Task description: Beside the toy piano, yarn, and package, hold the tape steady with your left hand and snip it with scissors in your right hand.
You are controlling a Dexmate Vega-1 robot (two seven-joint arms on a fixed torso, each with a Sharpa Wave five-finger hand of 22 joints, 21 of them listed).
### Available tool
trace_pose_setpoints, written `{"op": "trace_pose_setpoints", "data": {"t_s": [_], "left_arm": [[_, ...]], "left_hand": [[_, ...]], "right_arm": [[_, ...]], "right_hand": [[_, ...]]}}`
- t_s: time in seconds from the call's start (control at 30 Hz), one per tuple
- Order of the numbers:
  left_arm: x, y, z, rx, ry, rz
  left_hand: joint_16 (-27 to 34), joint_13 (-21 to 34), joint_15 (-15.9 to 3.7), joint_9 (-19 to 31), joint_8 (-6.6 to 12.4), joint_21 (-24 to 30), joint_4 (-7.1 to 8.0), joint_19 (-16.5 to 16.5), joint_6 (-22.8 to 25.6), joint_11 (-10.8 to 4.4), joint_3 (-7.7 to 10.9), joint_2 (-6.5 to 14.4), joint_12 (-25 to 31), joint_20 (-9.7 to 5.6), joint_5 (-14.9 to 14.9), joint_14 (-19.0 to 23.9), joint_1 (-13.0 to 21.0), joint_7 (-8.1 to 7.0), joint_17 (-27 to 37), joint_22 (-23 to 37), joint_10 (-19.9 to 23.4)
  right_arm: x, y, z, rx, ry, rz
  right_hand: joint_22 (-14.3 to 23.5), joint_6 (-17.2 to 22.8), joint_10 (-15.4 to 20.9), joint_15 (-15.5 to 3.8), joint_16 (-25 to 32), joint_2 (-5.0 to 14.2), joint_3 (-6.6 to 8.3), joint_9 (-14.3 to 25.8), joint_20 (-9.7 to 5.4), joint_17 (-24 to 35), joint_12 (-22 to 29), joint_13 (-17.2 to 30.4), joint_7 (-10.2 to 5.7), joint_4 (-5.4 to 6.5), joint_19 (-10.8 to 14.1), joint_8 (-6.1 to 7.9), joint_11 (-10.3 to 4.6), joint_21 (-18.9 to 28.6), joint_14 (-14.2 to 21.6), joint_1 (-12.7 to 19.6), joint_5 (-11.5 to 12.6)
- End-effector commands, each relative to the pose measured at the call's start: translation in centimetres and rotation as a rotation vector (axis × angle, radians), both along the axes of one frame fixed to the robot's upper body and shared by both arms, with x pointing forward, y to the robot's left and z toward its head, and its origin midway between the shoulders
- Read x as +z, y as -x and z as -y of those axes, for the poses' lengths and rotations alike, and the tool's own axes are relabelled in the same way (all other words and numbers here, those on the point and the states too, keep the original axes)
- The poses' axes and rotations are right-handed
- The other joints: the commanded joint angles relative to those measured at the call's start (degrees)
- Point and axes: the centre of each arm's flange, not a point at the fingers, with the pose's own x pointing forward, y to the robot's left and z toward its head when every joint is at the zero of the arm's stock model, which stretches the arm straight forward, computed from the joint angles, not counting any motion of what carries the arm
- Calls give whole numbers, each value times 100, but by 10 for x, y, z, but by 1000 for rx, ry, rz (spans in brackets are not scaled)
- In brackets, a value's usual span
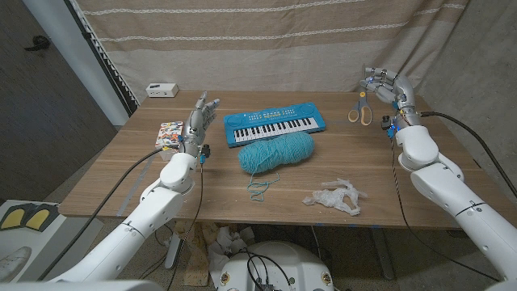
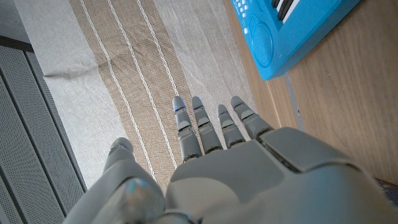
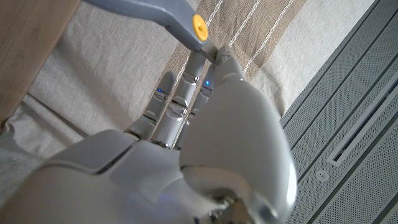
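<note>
Scissors [image 1: 361, 107] hang from the right hand above the table's [image 1: 420, 198] far right, long axis running away from the robot, orange handles nearer, blades toward the curtain [image 1: 266, 40]. Right hand [image 1: 386, 87] is held up above the table, fingers curled, grasping them. Left hand [image 1: 198, 117], fingers straight and apart, stands beside the toy piano [image 1: 275, 127].

On the wooden table [image 1: 121, 174] lie one blue toy keyboard [image 1: 275, 127], one teal ball of yarn [image 1: 276, 153], one crumpled clear plastic wrapper [image 1: 337, 196], one small colourful printed package [image 1: 170, 133] and one white box [image 1: 161, 90]; the right hand holds one pair of orange-handled scissors.
</note>
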Motion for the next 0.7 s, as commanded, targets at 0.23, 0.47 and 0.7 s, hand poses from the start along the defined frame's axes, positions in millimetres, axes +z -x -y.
{"op": "trace_pose_setpoints", "data": {"t_s": [0.23, 0.47, 0.7], "left_arm": [[7, -2, 4, 1, -16, 12], [11, -2, 6, 13, -38, 21], [13, -2, 13, 11, -47, 29]], "left_hand": [[26, 33, -364, 6, -8, 18, 18, 4, 85, 18, -12, -10, 34, -50, 45, 44, -101, 1, 26, 18, 57], [27, 34, -361, 6, -25, 17, 37, 1, 50, -6, -29, -12, 28, -25, 45, 47, -139, -25, 29, 19, 47], [27, 34, -372, 6, -29, 18, 53, 0, 46, 23, -43, -12, 36, -26, 45, 46, -172, -20, 30, 20, 71]], "right_arm": [[11, 2, -24, -14, -14, 7], [12, -1, -32, -5, -20, -13], [14, -1, -38, -28, -24, 15]], "right_hand": [[3, 56, 35, -503, 26, 97, 2, -4, -924, 25, -8, -3, 54, -60, -15, -43, 7, 101, 63, 216, 34], [-4, 59, 50, -504, 8, 90, -1, -14, -919, -1, 3, -10, 79, -72, -20, -64, 24, 142, 68, 230, 35], [-9, 43, 29, -504, -15, 108, -2, -20, -917, -33, -5, -17, 61, -59, -31, -87, 11, 169, 62, 215, 35]]}}
